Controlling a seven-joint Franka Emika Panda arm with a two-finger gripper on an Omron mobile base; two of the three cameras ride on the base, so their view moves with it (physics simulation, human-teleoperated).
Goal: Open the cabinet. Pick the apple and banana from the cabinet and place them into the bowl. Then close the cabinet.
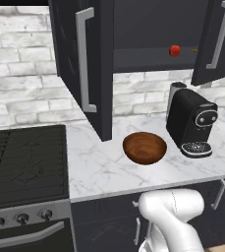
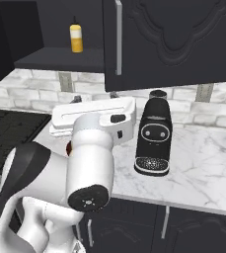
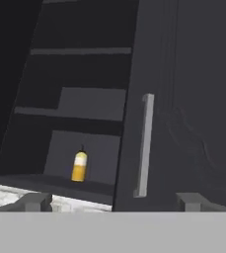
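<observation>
Black wall cabinet (image 1: pixel 99 59) with left door swung wide and right door partly open, left door's long silver handle (image 1: pixel 86 59) facing out. Red apple (image 1: pixel 175 50) resting on the lowest shelf, a yellow sliver beside it, possibly the banana. Brown wooden bowl (image 1: pixel 144 147) waiting on the marble table (image 1: pixel 99 167) beside a coffee machine (image 1: pixel 191 125), handy for dropping fruit in. End effector (image 3: pixel 114 201) spread apart, holding nothing, facing a yellow bottle (image 3: pixel 79 165).

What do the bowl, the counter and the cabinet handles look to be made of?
Bowl: glossy reddish-brown wood, with faint grain. Counter: polished marble or a lookalike, white with grey veins. Cabinet handles: probably brushed metal, plain silver-grey bars.
</observation>
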